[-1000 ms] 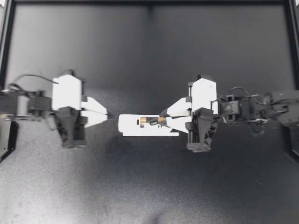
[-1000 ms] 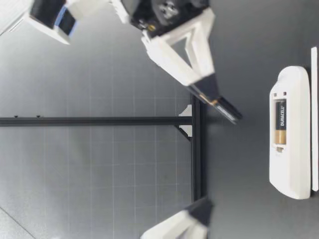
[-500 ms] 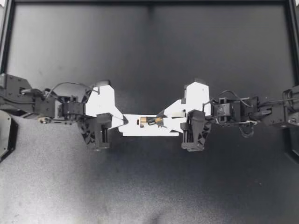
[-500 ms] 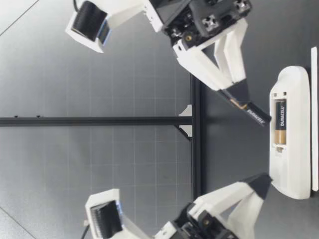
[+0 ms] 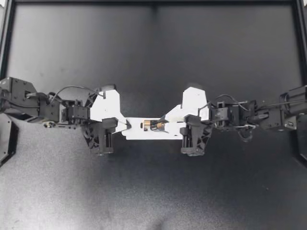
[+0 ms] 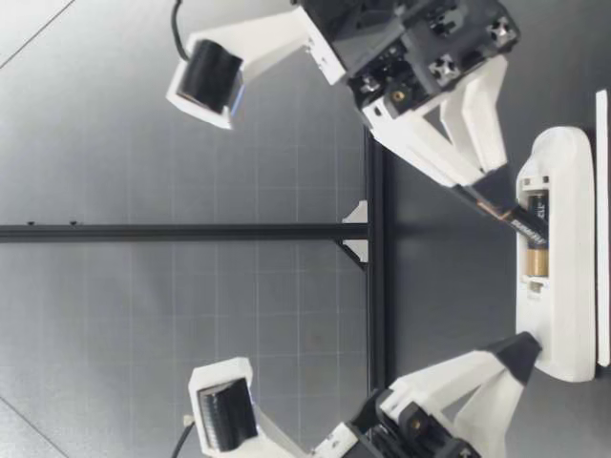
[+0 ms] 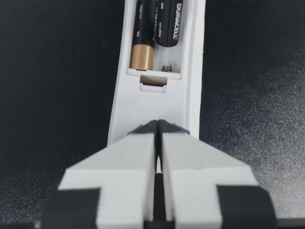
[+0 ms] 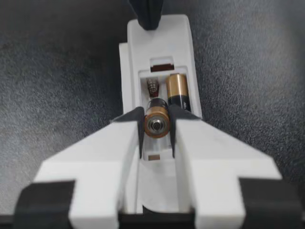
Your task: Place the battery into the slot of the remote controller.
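Our right hand [image 5: 167, 123] comes in from its side with its two fingers clamped on the battery [image 8: 157, 122], one on each flank, opened only as wide as the battery is thick. Our left hand [image 5: 126, 126] has its fingers pressed together with nothing between them. Their tips rest on the far end of the remote [image 5: 134, 132], and we judge they are there to steady it.

The dark table [image 5: 153, 57] carries nothing else that we can see but a flat white strip alongside the remote. The remote lies flat near its middle, lengthwise between our two arms, with its back upward and the slot [image 7: 155, 52] uncovered.

One bay of the slot already holds a second cell [image 7: 142, 43], which lies flat with its gold end toward the left hand. The battery we hold is over the empty bay beside it. In the low view it is tilted: its leading end dips into the slot while its trailing end is raised between the right fingers [image 6: 477, 143]. In the left wrist view the small spring [image 7: 165, 68] at the end of that bay stands bare, with a gap between it and the battery's nose.

We judge the task most of the way through. The battery is picked up, lined up and partly entered, but not seated. What is left is to slide it up to the spring, lower the raised end until it lies level with its neighbour, and let go.
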Robot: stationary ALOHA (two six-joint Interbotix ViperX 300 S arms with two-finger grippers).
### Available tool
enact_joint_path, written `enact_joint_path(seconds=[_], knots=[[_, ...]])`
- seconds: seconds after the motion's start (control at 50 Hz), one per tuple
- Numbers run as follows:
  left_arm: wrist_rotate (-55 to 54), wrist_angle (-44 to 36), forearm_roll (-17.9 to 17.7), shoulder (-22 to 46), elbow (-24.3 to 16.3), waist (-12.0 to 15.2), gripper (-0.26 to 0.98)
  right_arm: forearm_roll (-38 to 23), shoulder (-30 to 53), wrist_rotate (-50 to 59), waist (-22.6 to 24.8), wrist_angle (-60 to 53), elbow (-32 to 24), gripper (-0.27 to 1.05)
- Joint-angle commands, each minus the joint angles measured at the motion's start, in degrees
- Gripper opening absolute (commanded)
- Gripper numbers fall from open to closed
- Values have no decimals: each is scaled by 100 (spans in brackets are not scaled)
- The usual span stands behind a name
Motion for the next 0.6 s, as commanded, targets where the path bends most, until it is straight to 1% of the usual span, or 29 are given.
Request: enact_joint_path(seconds=[0.0,0.42,0.5,0.58], knots=[[-9,-18,0,-53,-53,26,-13,-18,-44,-9,-44,88,-149,2],[-26,-18,0,-97,-79,26,-13,-44,-9,-18,-44,888,-466,3],[-26,-18,0,-97,-79,26,-13,-44,-18,-18,-53,1002,-501,6],[-35,-9,0,-105,-62,26,-13,-44,-44,-18,-53,1063,-536,13]])
